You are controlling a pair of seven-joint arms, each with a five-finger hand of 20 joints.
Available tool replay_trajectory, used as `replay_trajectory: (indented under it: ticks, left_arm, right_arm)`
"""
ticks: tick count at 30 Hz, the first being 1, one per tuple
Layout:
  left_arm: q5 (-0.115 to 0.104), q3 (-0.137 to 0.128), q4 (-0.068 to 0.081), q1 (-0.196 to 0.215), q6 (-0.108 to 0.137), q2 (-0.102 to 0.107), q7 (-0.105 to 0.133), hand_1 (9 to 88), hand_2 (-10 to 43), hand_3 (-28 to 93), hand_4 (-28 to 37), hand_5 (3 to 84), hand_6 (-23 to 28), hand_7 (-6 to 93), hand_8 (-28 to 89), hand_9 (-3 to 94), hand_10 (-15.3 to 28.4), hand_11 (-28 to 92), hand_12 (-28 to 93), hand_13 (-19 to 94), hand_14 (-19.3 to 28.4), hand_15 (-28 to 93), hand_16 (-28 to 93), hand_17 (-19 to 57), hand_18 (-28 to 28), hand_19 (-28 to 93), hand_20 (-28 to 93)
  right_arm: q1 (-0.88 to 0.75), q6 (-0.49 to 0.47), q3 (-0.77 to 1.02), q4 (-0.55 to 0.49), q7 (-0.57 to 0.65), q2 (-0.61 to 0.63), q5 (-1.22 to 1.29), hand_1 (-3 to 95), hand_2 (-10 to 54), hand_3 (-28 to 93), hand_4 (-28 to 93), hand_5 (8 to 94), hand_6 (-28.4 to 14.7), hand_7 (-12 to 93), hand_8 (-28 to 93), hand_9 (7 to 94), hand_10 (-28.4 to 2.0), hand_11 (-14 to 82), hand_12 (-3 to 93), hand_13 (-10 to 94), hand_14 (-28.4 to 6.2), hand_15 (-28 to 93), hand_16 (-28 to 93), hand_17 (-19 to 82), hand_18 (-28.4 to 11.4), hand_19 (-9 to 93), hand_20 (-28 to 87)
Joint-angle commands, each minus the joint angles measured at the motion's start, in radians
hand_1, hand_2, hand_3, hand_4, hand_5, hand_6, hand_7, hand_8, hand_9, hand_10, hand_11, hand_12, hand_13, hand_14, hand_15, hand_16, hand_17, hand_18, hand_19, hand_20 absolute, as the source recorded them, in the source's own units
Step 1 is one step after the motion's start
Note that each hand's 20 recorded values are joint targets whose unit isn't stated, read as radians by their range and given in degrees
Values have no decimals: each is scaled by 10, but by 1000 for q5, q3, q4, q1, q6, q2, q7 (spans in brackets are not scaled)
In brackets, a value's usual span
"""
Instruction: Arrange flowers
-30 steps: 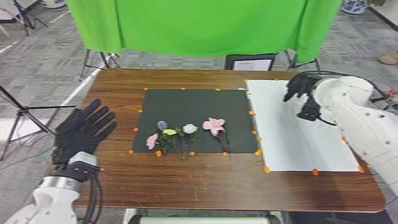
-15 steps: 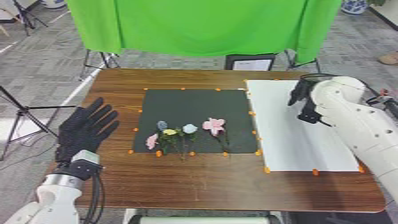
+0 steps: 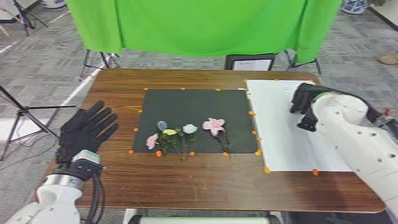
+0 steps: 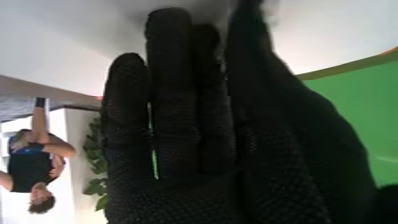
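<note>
Note a small shift of the black-gloved right hand (image 3: 305,97) since the earlier frame: drawn slightly nearer over the long white rectangular sheet (image 3: 293,155). Find the flowers lying as before.

Start nearest, at the bare front strip of the brown wooden bench (image 3: 195,192). By its left side, see the black-gloved left hand (image 3: 80,131), held up with fingers straight and fanned apart, pinching nothing.

Farther in, along the near part of the square black mat (image 3: 195,105), find five blooms laid flat: a small pink flower (image 3: 151,142), a yellow flower (image 3: 170,132), a pale blue-white flower (image 3: 190,129), a large-petalled pink flower (image 3: 214,125) and, just behind the small pink one, a grey-blue flower (image 3: 162,124). Follow the thin dark-green stems back towards the near edge, bunched and partly crossed on the left, well separate under the large pink one.

Across to the right, find the right hand over the sheet, fingers half-curled and close together, empty. Cannot tell whether touching the sheet. Beyond the bench, see a hanging bright green cloth (image 3: 195,30).

Expect featherlight handling, with soft petals easily crushed and slim stems likely to slide or snag on neighbours. Best pinch mid-stem, below the bloom, beginning perhaps with the large pink one.
</note>
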Motion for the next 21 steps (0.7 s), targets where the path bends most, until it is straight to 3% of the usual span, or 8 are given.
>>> replay_trajectory:
  ticks: [1,10,14,21]
  left_arm:
    - [-11,-5,-8,16,14,-6,-4,284,110,735,-277,390,100,130,-80,328,167,193,135,225,168,353,-45,-88,164,369,99]
    - [-15,-12,-13,29,17,-9,12,283,112,737,-278,392,101,130,-80,331,166,196,132,227,167,356,-51,-88,165,372,97]
    - [-9,-21,-18,37,13,-11,15,282,113,738,-278,393,100,131,-80,331,166,197,132,227,167,358,-51,-88,165,371,96]
    - [-10,-50,-26,62,23,-16,24,281,113,739,-278,393,100,131,-81,332,166,196,131,227,167,359,-52,-88,165,372,96]
  right_arm:
    - [-117,64,-63,-1,-33,19,-21,611,-74,617,-283,703,41,368,-64,860,-61,113,422,757,-27,333,407,422,-145,772,312]
    - [-148,173,-45,-85,-55,60,-11,614,-90,632,-283,736,37,370,-53,889,-59,117,446,773,-33,359,416,429,-149,784,339]
    - [-232,178,52,-237,-16,83,13,601,-92,656,-283,739,36,367,-51,892,-62,113,443,776,-33,356,418,432,-152,783,342]
    - [-371,74,202,-490,7,62,28,586,-95,687,-283,742,29,355,-48,891,-71,105,438,774,-37,345,422,428,-161,784,341]
